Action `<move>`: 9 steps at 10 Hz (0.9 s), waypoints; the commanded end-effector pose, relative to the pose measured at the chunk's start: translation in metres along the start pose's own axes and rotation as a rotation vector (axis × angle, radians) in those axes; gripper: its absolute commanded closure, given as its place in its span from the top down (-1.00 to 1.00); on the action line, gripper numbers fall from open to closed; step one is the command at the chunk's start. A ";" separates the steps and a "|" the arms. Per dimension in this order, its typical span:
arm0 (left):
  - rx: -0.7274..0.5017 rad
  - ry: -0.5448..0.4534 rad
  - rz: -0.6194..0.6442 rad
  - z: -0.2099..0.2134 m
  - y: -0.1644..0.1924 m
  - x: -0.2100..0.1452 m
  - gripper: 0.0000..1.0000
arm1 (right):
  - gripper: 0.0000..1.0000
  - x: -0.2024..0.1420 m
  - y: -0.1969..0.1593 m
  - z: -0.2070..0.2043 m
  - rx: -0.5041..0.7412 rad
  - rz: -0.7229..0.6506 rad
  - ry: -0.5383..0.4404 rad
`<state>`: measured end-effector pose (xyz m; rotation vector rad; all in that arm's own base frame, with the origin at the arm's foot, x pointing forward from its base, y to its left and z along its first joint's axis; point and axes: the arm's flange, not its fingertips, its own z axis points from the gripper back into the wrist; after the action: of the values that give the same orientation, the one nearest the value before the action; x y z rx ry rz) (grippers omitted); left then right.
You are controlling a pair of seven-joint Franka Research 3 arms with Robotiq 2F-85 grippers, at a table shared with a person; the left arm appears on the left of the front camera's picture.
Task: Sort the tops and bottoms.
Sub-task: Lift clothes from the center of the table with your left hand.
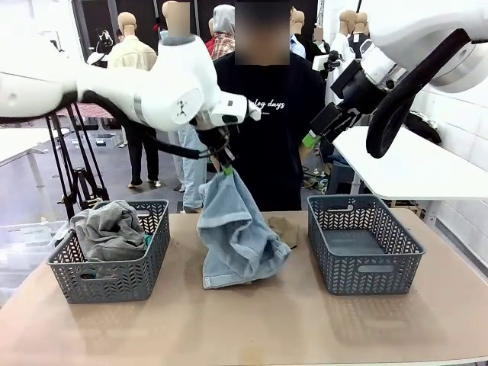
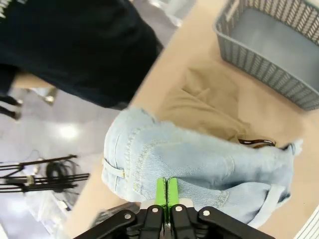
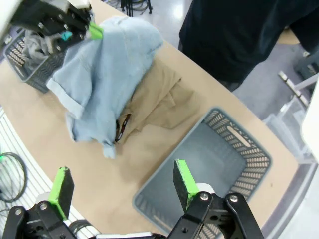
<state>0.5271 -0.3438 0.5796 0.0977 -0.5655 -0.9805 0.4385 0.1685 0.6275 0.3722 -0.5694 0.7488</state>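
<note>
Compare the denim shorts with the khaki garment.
The denim shorts are light blue; the khaki garment is tan. The shorts hang pinched in the shut left gripper, their lower end on the table; the khaki garment lies on it, ungripped, partly under the shorts. Both sit between the left basket and the right basket.

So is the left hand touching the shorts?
Touching. The left wrist view shows the left hand pinched shut on a fold of the shorts.

Bright even indoor light; floor glare, motion blur in left wrist view.
</note>
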 end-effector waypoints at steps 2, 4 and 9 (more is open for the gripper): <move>0.218 -0.034 -0.080 0.077 0.000 0.025 -1.00 | 1.00 -0.002 0.001 -0.001 -0.014 0.000 0.015; 0.285 -0.056 -0.110 0.098 -0.005 0.032 -1.00 | 1.00 -0.002 0.001 -0.001 -0.014 0.000 0.015; 0.270 -0.064 -0.127 0.109 -0.002 0.030 -1.00 | 1.00 -0.002 0.001 -0.001 -0.014 0.000 0.015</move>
<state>0.4862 -0.3527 0.6786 0.3474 -0.7593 -1.0126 0.4385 0.1686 0.6275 0.3722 -0.5693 0.7489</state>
